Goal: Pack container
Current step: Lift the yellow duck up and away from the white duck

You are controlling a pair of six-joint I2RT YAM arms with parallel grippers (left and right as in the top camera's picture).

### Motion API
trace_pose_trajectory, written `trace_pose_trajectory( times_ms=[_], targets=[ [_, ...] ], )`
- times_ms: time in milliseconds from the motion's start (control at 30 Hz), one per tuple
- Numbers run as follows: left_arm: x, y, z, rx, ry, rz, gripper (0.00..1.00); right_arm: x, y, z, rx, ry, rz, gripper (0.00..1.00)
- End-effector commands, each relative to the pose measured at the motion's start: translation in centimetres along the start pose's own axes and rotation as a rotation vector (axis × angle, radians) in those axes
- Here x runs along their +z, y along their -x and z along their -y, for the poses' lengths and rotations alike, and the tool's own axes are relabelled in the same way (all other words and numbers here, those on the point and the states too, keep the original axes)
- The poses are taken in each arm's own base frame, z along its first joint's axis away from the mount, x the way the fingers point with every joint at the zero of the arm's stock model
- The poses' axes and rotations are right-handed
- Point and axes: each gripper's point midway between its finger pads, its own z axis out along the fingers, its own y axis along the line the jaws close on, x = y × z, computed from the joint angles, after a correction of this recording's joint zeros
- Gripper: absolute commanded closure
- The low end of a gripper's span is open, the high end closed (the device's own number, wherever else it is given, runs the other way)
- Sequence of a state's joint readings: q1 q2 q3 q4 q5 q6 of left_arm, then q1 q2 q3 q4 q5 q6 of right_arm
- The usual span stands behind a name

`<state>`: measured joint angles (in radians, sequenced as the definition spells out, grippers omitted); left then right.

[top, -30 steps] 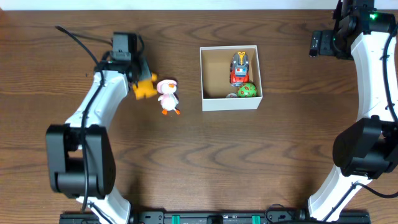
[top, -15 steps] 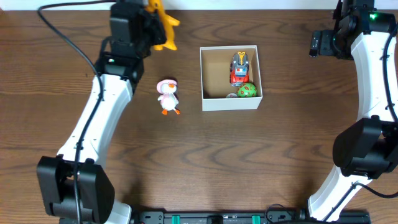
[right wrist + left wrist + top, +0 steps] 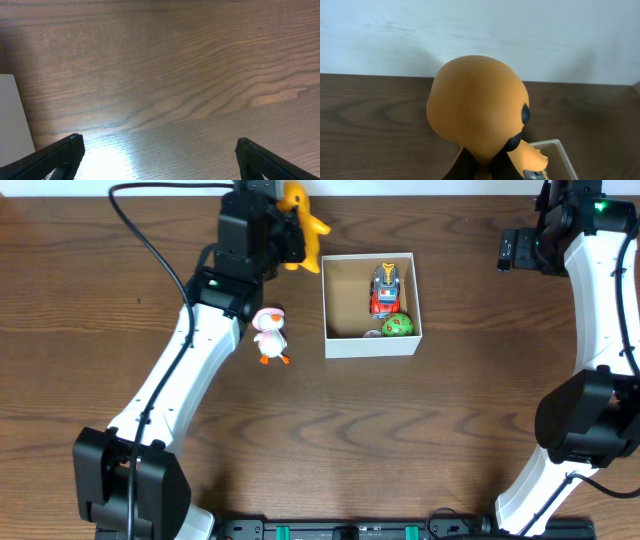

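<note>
Left gripper (image 3: 280, 232), clenched on orange toy figure (image 3: 303, 225) aloft beside far-left corner of white container (image 3: 370, 344); packed: red toy truck (image 3: 385, 288), green ball (image 3: 397, 326); outstanding: pink-and-white duck (image 3: 269, 335) on table (image 3: 400, 440).

Brown wood-grain table (image 3: 165, 60) fills the frame; the right gripper (image 3: 160, 149) shows two black fingers (image 3: 56, 156) (spread wide apart) at the bottom corners.

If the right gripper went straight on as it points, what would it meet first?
Probably the bare wooden table; nothing else shows ahead of the open right gripper. Depth is unclear.
</note>
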<state>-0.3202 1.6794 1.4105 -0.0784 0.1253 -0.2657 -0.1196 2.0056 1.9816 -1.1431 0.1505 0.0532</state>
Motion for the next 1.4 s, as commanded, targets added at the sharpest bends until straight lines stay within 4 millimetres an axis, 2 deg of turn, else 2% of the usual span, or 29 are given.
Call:
trace_pose_trajectory(
  times_ms=[0, 233, 367, 500, 633, 767, 833, 933, 1100, 1267, 1367],
  targets=[
    [0.3, -0.2, 1.4, 0.008, -0.03, -0.004, 0.94, -0.6, 0.5, 0.3, 0.023, -0.007, 0.021, 0.01],
    [1.5, -2.5, 3.8, 0.032, -0.068, -0.052, 0.94, -0.6, 0.5, 0.4, 0.025, -0.007, 0.02, 0.01],
    [1.9, -3.4, 4.3, 0.037, -0.076, -0.069, 0.94, -0.6, 0.5, 0.4, 0.024, -0.007, 0.02, 0.01],
    [1.9, -2.8, 5.0, 0.038, -0.106, -0.049, 0.94, -0.6, 0.5, 0.4, 0.025, -0.007, 0.021, 0.01],
    [1.1, -0.7, 5.7, 0.041, -0.133, 0.021, 0.94, -0.6, 0.5, 0.4, 0.024, -0.007, 0.02, 0.01],
    [-0.8, 1.8, 6.3, 0.041, -0.148, 0.096, 0.94, -0.6, 0.5, 0.4, 0.025, -0.007, 0.021, 0.01],
    [-2.0, 3.4, 5.6, 0.013, -0.129, 0.137, 0.94, -0.6, 0.5, 0.4, 0.025, -0.007, 0.021, 0.01],
    [-3.9, 5.9, 3.6, -0.083, -0.089, 0.2, 0.94, -0.6, 0.5, 0.4, 0.024, -0.007, 0.02, 0.01],
    [-6.0, 9.3, 1.2, -0.107, -0.053, 0.281, 0.94, -0.6, 0.5, 0.4, 0.025, -0.007, 0.021, 0.01],
    [-7.5, 12.5, 0.8, -0.057, -0.024, 0.312, 0.94, -0.6, 0.5, 0.4, 0.025, -0.007, 0.021, 0.01],
    [-8.2, 14.6, 1.3, -0.026, -0.022, 0.332, 0.94, -0.6, 0.5, 0.4, 0.025, -0.007, 0.021, 0.01]
  ],
)
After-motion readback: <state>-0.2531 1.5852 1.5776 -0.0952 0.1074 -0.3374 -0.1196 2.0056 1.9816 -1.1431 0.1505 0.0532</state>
